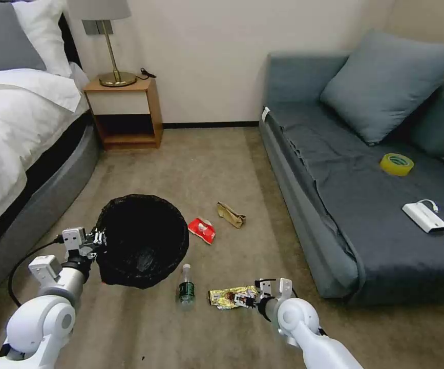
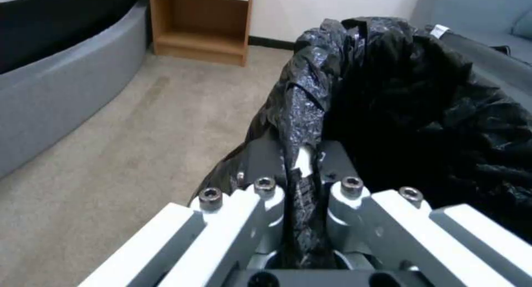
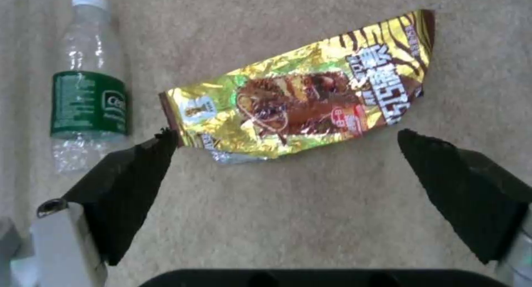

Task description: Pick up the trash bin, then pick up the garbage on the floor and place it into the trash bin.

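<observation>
- The right gripper (image 3: 288, 143) hangs low over the carpet with its black fingers (image 3: 141, 170) spread wide and nothing between them; one fingertip sits at the corner of the gold foil wrapper (image 3: 302, 97), the other just past its far edge.
- That wrapper lies flat and crinkled on the carpet. It looks feather-light, thin and slick, so I judge it will buckle rather than resist. Closing across its narrow middle, where the creases already lift it, should bunch it into a fold the pads can keep.
- Just beside it lies the clear plastic bottle (image 3: 89, 97) with a green label and white cap. It appears empty, so light but round and springy; the labelled waist seems the surest place to take hold.
- Farther off on the floor are the red-and-white packet (image 1: 202, 230) and the crumpled tan paper (image 1: 231, 214), both soft and easy to crush.
- The left gripper (image 2: 302, 170) is clamped on the rim of the trash bin (image 1: 142, 241), pinching bag and mesh together, and holds it at the robot's left near the bed (image 1: 17, 133).
- The liner is slippery film, and a one-sided rim hold may let the bin tilt.
</observation>
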Controlling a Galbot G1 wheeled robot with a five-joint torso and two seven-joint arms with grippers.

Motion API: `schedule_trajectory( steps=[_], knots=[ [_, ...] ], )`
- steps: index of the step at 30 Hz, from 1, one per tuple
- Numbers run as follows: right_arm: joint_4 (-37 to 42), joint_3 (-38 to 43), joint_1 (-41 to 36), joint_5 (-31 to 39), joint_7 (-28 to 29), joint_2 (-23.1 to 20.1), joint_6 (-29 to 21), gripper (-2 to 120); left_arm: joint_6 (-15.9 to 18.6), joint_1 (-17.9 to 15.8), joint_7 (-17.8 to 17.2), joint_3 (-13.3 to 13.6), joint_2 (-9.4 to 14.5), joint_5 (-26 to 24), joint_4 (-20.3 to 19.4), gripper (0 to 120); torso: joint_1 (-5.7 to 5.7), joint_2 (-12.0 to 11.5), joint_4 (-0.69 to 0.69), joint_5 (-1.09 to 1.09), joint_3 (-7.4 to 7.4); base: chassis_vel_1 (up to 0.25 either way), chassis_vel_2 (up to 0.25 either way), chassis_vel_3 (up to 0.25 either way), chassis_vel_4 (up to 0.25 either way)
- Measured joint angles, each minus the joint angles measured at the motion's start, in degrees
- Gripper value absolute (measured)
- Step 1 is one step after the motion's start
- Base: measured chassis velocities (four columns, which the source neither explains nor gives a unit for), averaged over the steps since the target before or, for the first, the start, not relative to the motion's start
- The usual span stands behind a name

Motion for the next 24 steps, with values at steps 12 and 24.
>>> schedule_trajectory(
  steps=[12, 24],
  knots=[
    [-5.25, 0.1, 0.89, -3.17, -3.42, 1.77, 1.23, 100, 0.01, -0.72, 0.23, -0.02, 0.03, 0.1, 1.22, 4, 0.0, 0.0, 0.0, 0.0, 0.0, 0.0, 0.0, 0.0, 0.0],
    [-9.59, 0.05, 2.79, -5.24, -5.06, 3.02, 2.51, 100, -0.33, -0.75, 0.68, 0.06, -0.02, 0.36, 1.97, 4, 0.0, 0.0, 0.0, 0.0, 0.0, 0.0, 0.0, 0.0, 0.0]
  ],
)
